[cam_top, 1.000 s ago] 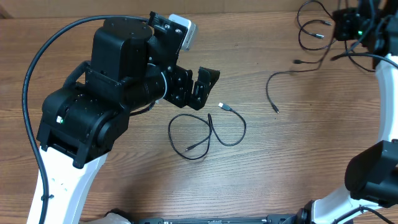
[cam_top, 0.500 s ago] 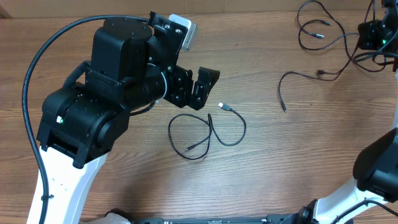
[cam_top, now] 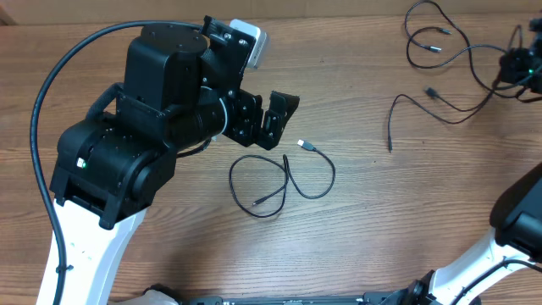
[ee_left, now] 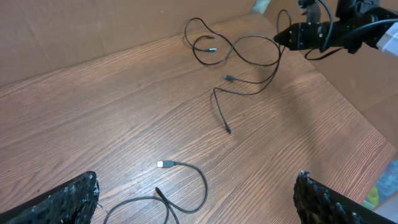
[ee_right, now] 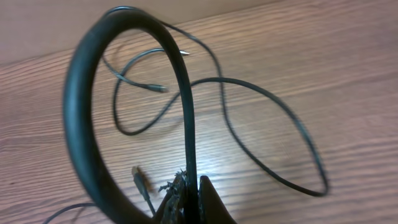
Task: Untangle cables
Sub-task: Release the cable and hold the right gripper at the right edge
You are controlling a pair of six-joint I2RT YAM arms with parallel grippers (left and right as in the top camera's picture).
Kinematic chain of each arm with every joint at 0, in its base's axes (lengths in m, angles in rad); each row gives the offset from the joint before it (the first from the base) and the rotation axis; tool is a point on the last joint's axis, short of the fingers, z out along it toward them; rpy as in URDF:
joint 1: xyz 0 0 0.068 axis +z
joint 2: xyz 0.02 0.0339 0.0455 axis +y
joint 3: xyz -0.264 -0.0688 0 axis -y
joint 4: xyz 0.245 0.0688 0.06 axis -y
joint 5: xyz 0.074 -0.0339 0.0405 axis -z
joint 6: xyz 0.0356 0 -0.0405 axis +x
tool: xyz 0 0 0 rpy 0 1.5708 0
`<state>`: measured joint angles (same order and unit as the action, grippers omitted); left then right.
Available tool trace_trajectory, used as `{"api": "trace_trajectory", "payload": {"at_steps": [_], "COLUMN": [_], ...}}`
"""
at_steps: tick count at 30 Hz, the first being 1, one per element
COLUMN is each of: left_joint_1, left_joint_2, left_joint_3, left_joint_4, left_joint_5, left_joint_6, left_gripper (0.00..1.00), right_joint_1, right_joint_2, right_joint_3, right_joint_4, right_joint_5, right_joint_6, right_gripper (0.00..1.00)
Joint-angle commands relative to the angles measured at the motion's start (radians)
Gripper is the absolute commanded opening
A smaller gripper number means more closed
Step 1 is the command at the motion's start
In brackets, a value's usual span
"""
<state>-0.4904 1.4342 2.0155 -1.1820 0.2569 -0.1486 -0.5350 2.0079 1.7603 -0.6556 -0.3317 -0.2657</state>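
The right claw (cam_top: 517, 66) is clamped on the tangled cables (cam_top: 440, 52) at the desk's (cam_top: 406, 220) far right corner. The left claw (cam_top: 268, 119) gapes empty above a looped cable (cam_top: 284, 181) mid-desk. A hard pull might cinch the knot or drag the strands over the edge.

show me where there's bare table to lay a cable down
Widest bare wood: front right, between the looped cable and the right arm. Also free: the far strip between the open left gripper and the tangle. Crowded: the far right corner, where the right gripper pinches the trailing cable.
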Motion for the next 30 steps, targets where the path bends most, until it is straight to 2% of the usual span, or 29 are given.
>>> {"api": "trace_trajectory", "payload": {"at_steps": [1,6,7,8,11,12,14,16,19,22,25,30], "left_joint_1": [-0.001,-0.001,-0.001,-0.001,-0.001,-0.001,-0.001,-0.001,-0.001,-0.001,-0.001,-0.001], "left_joint_2": [-0.007,-0.007,-0.007,-0.007,-0.007,-0.007,-0.007,-0.007,-0.007,-0.007,-0.007,-0.007], "left_joint_3": [-0.004,-0.004,-0.004,-0.004,-0.004,-0.004,-0.004,-0.004,-0.004,-0.004,-0.004,-0.004], "left_joint_4": [0.004,0.004,0.004,0.004,0.004,0.004,0.003,0.004,0.004,0.004,0.004,0.004], "left_joint_5": [-0.005,-0.005,-0.005,-0.006,-0.005,-0.006,-0.005,-0.006,-0.006,-0.005,-0.006,-0.005], "left_joint_6": [0.014,0.014,0.014,0.014,0.014,0.014,0.014,0.014,0.014,0.014,0.014,0.014], "left_gripper": [1.00,0.99,0.99,1.00,1.00,1.00,1.00,1.00,1.00,1.00,0.99,1.00], "right_joint_1": [-0.040,-0.085,-0.093,-0.100,-0.116,-0.118,-0.122,-0.122,-0.122,-0.122,-0.122,-0.122], "right_joint_2": [0.005,0.007,0.009,0.010,0.019,0.023,0.031,0.037,0.041,0.044,0.046,0.046], "right_joint_3": [0.019,0.019,0.019,0.019,0.019,0.019,0.019,0.019,0.019,0.019,0.019,0.019], "right_joint_4": [0.009,0.017,0.017,0.017,0.016,0.016,0.015,0.015,0.015,0.016,0.015,0.014], "right_joint_5": [0.009,0.009,0.009,0.009,0.009,0.009,0.009,0.009,0.009,0.009,0.009,0.010], "right_joint_6": [-0.003,-0.003,-0.003,-0.003,-0.003,-0.003,-0.003,-0.003,-0.003,-0.003,-0.003,0.005], "right_gripper": [0.04,0.04,0.08,0.16,0.19,0.25,0.45,0.53,0.79,0.92,1.00,1.00]}}
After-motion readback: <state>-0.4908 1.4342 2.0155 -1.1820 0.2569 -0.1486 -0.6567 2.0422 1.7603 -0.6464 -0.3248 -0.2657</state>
